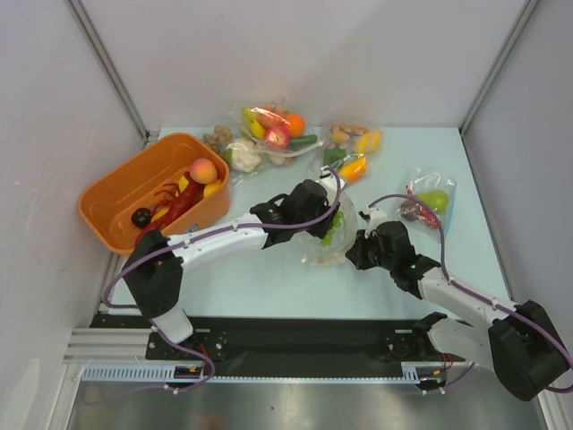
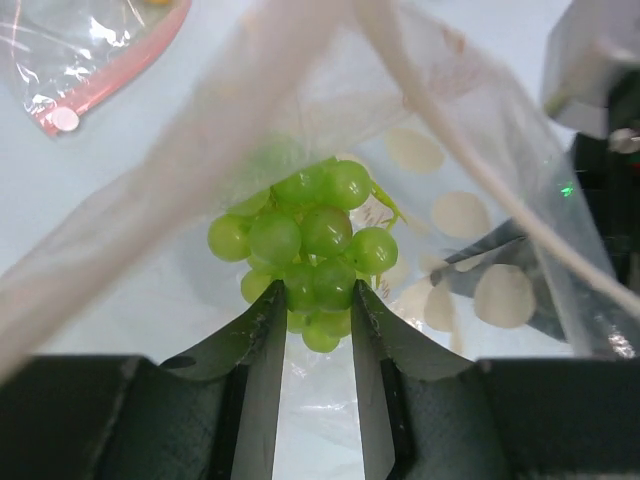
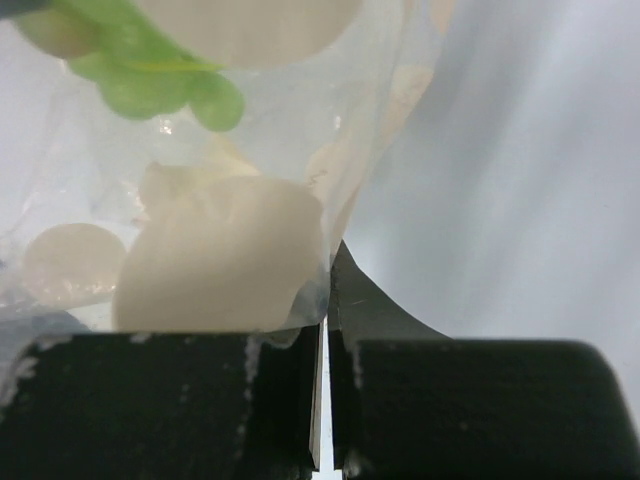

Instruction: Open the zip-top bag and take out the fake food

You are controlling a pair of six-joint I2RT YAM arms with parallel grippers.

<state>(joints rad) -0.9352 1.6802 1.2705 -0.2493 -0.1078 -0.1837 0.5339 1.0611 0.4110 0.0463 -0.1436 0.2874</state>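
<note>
Pinching zip-top bag point(image 1: 313, 253) edge — right gripper point(image 3: 325, 300); left gripper point(image 2: 318, 300) clasping grape bunch point(image 2: 310, 235)

Two robot arms point(image 1: 224, 237) point(image 1: 457, 291), one orange bin point(image 1: 125, 170), one zip-top bag point(image 1: 315, 253), four other clear bags point(image 1: 273, 134) point(image 1: 354, 148) point(image 1: 430, 199); one grape bunch point(image 2: 310, 250), one red lobster point(image 1: 175, 206), one peach point(image 1: 203, 170), one dark ball point(image 1: 141, 217).
</note>
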